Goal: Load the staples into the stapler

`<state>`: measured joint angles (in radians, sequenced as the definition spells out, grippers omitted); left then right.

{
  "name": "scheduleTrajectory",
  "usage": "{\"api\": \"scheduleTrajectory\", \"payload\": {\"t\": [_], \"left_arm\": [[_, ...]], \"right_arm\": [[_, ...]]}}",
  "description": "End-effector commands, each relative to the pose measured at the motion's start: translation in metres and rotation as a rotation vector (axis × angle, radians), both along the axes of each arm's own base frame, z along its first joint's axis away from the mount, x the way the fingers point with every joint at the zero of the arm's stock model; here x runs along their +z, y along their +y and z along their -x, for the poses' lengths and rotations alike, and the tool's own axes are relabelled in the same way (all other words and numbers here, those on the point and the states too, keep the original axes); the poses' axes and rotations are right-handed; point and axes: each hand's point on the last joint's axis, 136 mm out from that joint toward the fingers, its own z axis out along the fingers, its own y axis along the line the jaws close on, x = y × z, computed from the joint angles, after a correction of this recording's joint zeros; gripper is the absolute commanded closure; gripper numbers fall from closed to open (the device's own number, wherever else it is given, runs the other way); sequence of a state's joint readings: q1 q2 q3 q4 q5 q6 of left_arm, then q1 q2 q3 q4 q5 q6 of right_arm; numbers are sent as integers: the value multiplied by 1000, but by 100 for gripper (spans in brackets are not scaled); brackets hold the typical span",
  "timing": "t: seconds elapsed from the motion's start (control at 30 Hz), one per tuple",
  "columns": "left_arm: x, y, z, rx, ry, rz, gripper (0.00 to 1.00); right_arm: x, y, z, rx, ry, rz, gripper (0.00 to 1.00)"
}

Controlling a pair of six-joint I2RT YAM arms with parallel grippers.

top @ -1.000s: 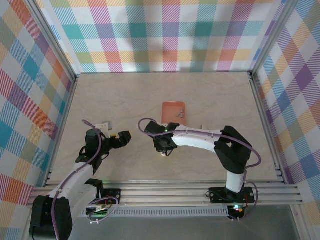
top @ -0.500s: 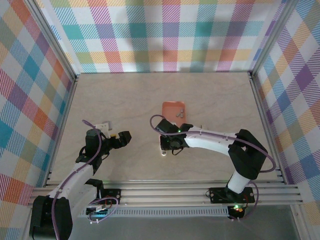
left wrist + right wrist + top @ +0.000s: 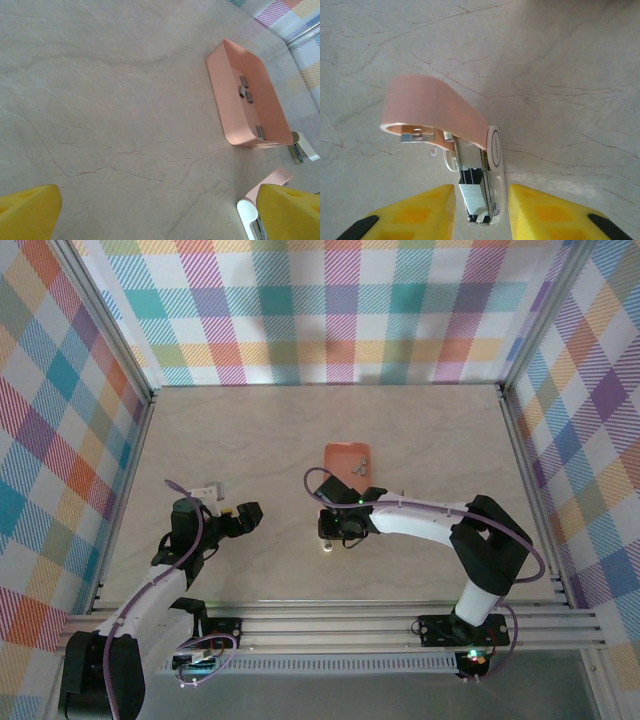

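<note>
The stapler (image 3: 493,150) lies on the table with its pale pink lid (image 3: 435,105) swung up, baring a metal channel that holds a grey metal block (image 3: 476,196). My right gripper (image 3: 480,202) straddles the stapler's front end, with a thin gap showing beside each yellow finger. From above, this gripper (image 3: 335,528) sits just over the stapler (image 3: 328,546). Several loose staples (image 3: 246,91) lie in the salmon-orange tray (image 3: 225,100), behind the stapler (image 3: 249,215). My left gripper (image 3: 246,516) hovers open left of it, holding nothing.
The tray (image 3: 340,452) stands mid-table, just behind the right gripper. A small white and metal object (image 3: 301,149) lies at the tray's near right end. Another small pale item (image 3: 208,488) rests by the left arm. Plaid walls enclose the table.
The right arm's elbow swung to the right and its gripper shifted slightly right over the stapler. The left arm has not moved.
</note>
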<state>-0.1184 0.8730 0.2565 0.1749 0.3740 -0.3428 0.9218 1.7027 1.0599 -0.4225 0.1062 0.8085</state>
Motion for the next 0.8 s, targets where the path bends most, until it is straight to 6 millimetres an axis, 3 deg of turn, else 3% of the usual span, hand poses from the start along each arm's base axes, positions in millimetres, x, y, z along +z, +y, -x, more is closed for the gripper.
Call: {"api": "scheduleTrajectory", "payload": {"t": [0.0, 0.5, 0.77], "left_arm": [[5, -3, 1, -25, -21, -15, 0], [3, -4, 1, -24, -16, -16, 0], [5, -4, 0, -24, -20, -16, 0]], "right_arm": [[-10, 0, 2, -16, 34, -2, 69], [-20, -3, 2, -23, 55, 25, 77], [3, -3, -6, -27, -3, -8, 74]]}}
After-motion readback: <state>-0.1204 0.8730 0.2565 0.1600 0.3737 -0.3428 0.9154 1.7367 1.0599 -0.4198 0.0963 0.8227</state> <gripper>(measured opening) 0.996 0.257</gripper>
